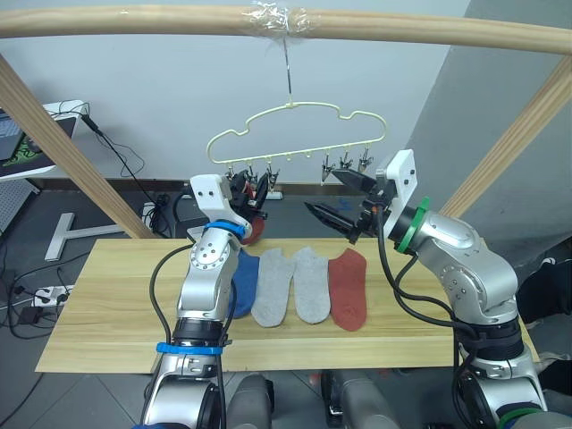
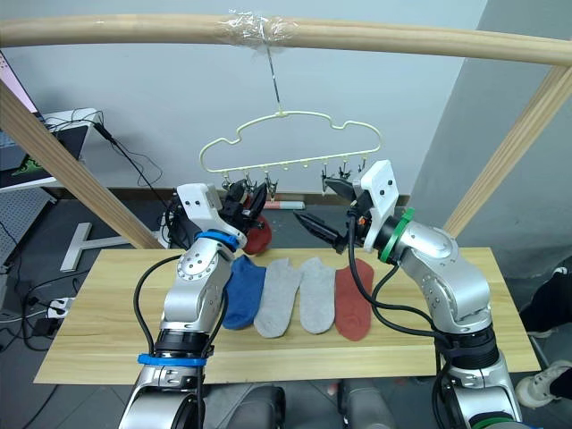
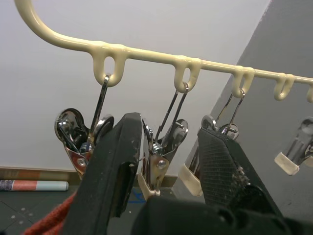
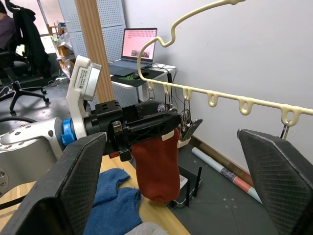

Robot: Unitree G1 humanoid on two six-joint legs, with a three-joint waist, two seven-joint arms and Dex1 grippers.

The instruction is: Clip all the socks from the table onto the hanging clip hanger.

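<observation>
Below the taped wooden pole [image 1: 268, 22], at the upper centre of the frame, the pale-yellow clip hanger [image 1: 295, 134] is suspended by its hook, its dark metal clips [image 3: 159, 159] hung in a row. At centre left, the left gripper [image 1: 248, 192] is raised to the leftmost clips, its fingers [image 3: 110, 181] parted around a clip, with a rust-red sock [image 4: 156, 164] dangling just beneath them; whether the sock is pinched by the fingers or by a clip cannot be told. At centre right, the right gripper [image 1: 344, 198] is seen spread wide, nothing held between its fingers [image 4: 281, 171]. On the pale wood table [image 1: 107, 304], lower centre, five socks are laid side by side: two blue socks [image 2: 243, 290], two light grey socks [image 2: 295, 295] and a second red sock [image 1: 349, 288].
</observation>
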